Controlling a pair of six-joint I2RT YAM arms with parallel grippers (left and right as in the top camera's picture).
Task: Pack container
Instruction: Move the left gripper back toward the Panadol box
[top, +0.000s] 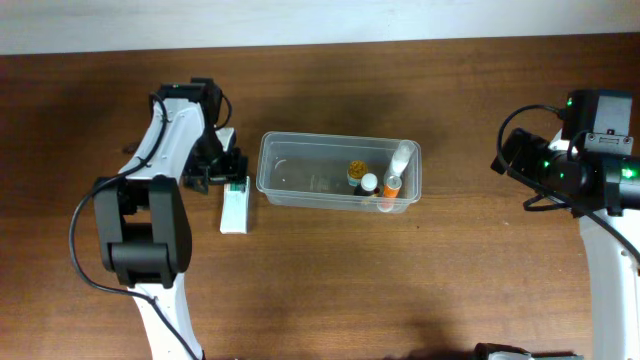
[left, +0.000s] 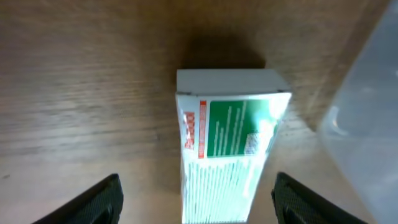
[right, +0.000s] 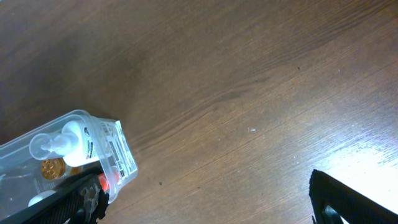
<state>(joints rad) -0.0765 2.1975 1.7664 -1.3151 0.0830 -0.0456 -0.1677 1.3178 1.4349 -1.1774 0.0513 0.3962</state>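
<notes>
the clear container (top: 300, 172) sits in the middle of the worktop (top: 400, 280) with small bottles (top: 368, 183) at its right end. the left pincer (left: 196, 202) is wide open over a white-and-green box (left: 227, 143) just beside it. the right pincer (right: 211, 205) is open too, well apart.

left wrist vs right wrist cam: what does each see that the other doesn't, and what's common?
Only left wrist: the white-and-green box, lying flat on the table between the open fingers of the left gripper, which do not touch it.
Only right wrist: a white bottle and a gold lid inside the container, seen through its open top.
Both: the wooden table, each view's own fingers spread wide (the right gripper too), and part of the container, at the right edge in the left view and lower left in the right view.
</notes>
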